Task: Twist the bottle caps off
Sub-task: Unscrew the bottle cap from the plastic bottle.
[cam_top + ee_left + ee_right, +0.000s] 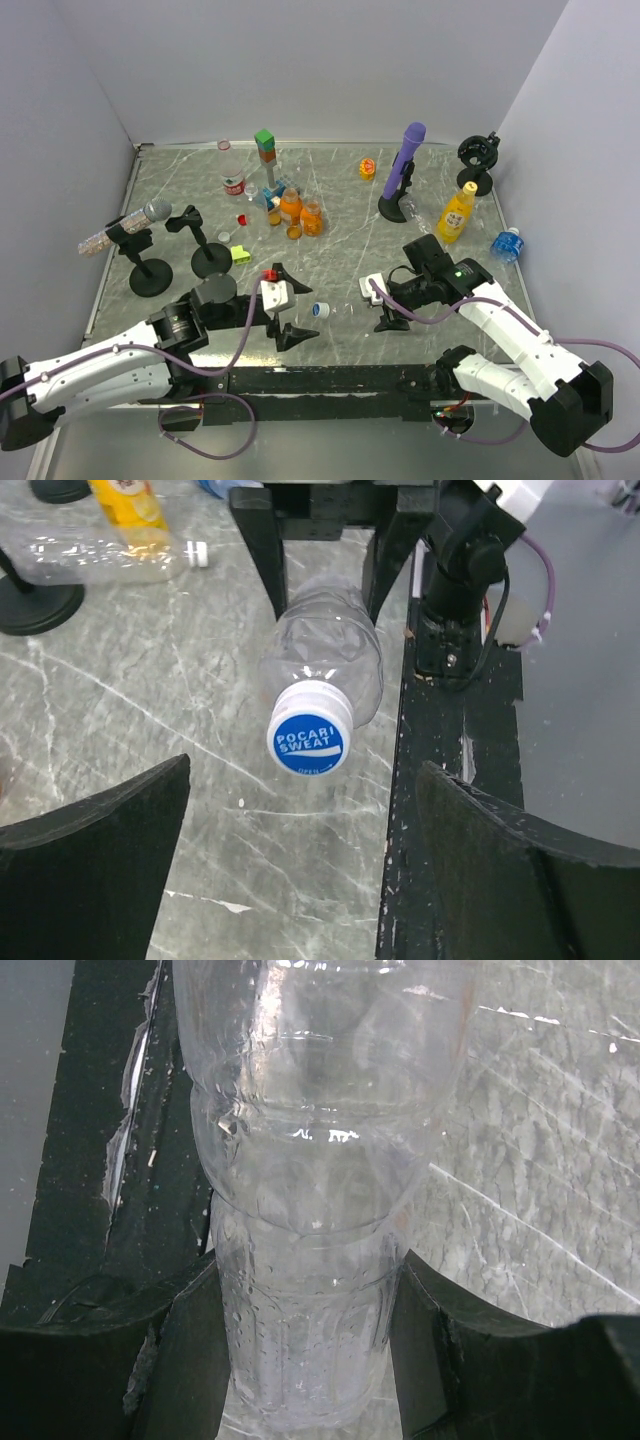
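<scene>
A clear bottle is held in the air near the table's front edge. Its blue-topped cap reads "Pocari Sweat", sits on the neck and points at my left gripper. My left gripper is open; its black fingers stand wide on either side, short of the cap and not touching it. In the top view that left gripper is just left of the cap. My right gripper is shut on the clear bottle round its lower body, and its fingers press both sides.
A yellow juice bottle, a blue-labelled bottle, a red-labelled bottle and orange bottles stand further back. A purple microphone, black stands, stacked blocks and a loose red cap are also there. The black front rail runs beside the bottle.
</scene>
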Robot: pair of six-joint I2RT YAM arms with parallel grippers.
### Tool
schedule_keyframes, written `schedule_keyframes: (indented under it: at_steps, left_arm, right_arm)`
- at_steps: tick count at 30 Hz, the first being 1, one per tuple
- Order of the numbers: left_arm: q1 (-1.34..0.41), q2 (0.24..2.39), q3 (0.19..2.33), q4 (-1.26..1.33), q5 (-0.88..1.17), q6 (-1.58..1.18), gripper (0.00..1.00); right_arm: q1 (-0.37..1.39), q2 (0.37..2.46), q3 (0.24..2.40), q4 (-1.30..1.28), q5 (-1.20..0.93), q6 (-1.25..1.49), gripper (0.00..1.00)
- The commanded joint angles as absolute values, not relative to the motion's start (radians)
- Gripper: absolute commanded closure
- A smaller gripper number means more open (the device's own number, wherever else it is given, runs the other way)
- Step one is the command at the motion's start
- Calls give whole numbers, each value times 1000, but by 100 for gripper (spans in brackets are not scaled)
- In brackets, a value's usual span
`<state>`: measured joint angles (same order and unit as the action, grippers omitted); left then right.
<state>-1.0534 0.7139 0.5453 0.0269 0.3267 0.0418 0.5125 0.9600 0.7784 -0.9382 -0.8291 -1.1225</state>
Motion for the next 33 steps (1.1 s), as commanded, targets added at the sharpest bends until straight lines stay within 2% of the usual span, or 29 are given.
schedule_keyframes:
  at_steps: [1, 6, 13, 20, 25, 30, 31, 33]
  left_arm:
    - [-1057, 750, 592, 150, 390, 97, 6]
    - [-1057, 764, 586, 196, 385, 71, 13]
    - [-1057, 785, 591, 178, 388, 58, 33]
    - [-1057, 790, 589, 166, 382, 58, 35]
    - [-1057, 792, 592, 163, 379, 57, 60]
    - [-1057, 801, 601, 130, 380, 45, 96]
    - [-1057, 799, 603, 126, 376, 29, 99]
    - [-1057, 793, 606, 121, 361, -33, 99]
  right_arm:
    - [514, 962, 779, -942, -877, -1164, 85]
    - [514, 968, 781, -942, -879, -1161, 85]
    - [514, 969, 784, -943, -879, -1161, 85]
    - [514, 969, 785, -946, -881, -1158, 85]
    - [514, 969, 787, -948, -879, -1160, 85]
    - [514, 968, 787, -943, -877, -1155, 85]
    - [514, 968, 787, -943, -877, -1152, 85]
    - [514, 971, 787, -940, -874, -1146, 85]
